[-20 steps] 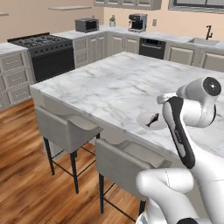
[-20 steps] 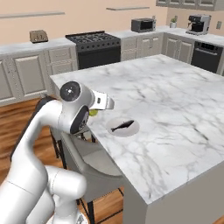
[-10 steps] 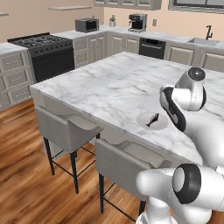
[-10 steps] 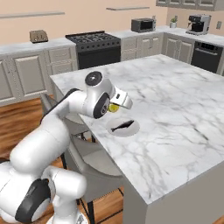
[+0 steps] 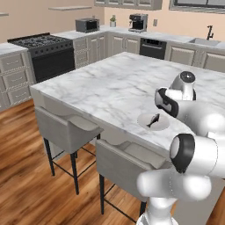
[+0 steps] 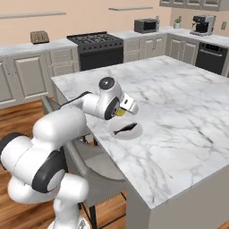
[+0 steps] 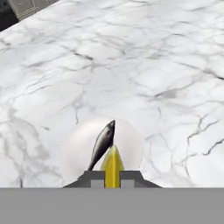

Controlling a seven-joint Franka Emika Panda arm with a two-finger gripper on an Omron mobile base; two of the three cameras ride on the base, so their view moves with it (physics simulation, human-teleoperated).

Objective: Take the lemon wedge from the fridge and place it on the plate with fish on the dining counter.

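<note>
the end effector was clamped on the lemon, its tips pinching the yellow wedge from both sides. in the hand view the plate sat just ahead of and below the tips, with the fish lying along its middle, right beside the wedge's point. in the right base view the lemon hung over the near rim of the plate on the worktop. the risk as i judged it: let go this close to the rim, the wedge could roll off onto the worktop; lowered straight, it might nudge the fish aside.
</note>
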